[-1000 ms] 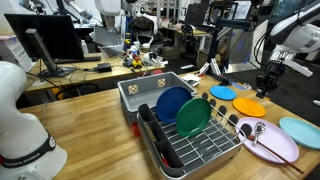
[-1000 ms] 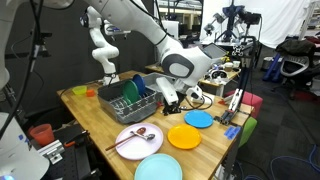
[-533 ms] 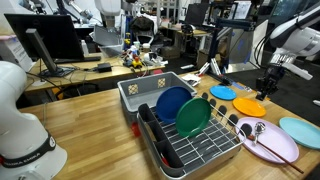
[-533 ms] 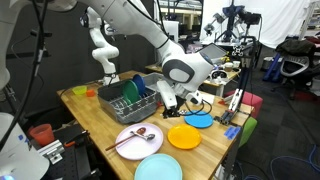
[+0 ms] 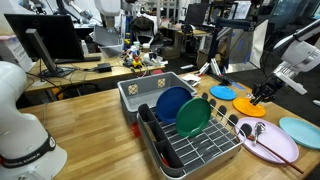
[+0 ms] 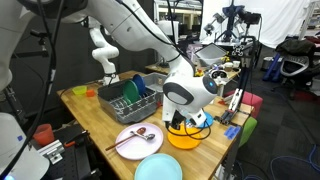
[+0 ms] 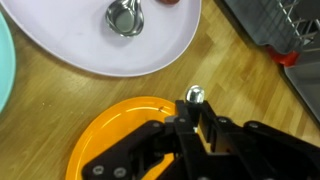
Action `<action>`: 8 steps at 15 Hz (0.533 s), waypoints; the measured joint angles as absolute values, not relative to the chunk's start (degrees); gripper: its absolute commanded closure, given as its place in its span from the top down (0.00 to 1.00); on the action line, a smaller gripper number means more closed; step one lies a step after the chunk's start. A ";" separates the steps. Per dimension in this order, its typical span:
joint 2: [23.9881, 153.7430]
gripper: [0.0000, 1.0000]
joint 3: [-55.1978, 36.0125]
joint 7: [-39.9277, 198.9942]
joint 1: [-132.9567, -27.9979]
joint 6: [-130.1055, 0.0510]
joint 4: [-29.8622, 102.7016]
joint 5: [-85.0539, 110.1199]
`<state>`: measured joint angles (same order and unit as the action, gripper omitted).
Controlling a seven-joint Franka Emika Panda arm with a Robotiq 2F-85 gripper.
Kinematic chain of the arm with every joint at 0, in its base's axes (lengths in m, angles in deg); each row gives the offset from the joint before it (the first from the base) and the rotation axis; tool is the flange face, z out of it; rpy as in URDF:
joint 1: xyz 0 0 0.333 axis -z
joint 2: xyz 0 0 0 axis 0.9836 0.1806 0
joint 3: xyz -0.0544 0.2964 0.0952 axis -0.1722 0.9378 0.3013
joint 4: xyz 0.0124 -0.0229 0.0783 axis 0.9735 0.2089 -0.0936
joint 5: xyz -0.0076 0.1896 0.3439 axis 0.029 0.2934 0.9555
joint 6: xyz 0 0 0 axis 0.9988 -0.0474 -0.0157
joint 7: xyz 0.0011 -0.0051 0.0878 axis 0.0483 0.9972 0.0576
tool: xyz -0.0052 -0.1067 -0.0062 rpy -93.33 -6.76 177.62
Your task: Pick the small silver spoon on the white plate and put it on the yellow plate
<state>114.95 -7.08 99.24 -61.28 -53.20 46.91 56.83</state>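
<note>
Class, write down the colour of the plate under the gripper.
Yellow-orange; the plate shows best in the wrist view.

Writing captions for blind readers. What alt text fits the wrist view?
The black end effector hovers at the rim of a yellow plate on a wooden table; beyond it, a white plate holds a silver spoon. A light-blue plate shows at left.

The yellow plate (image 7: 105, 130) looks orange-yellow, the white plate (image 7: 80, 50) pinkish-white, the tool (image 7: 197, 110) black.
</note>
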 measured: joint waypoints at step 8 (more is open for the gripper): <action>120.11 0.04 -7.03 89.83 -61.89 -55.74 47.46 70.30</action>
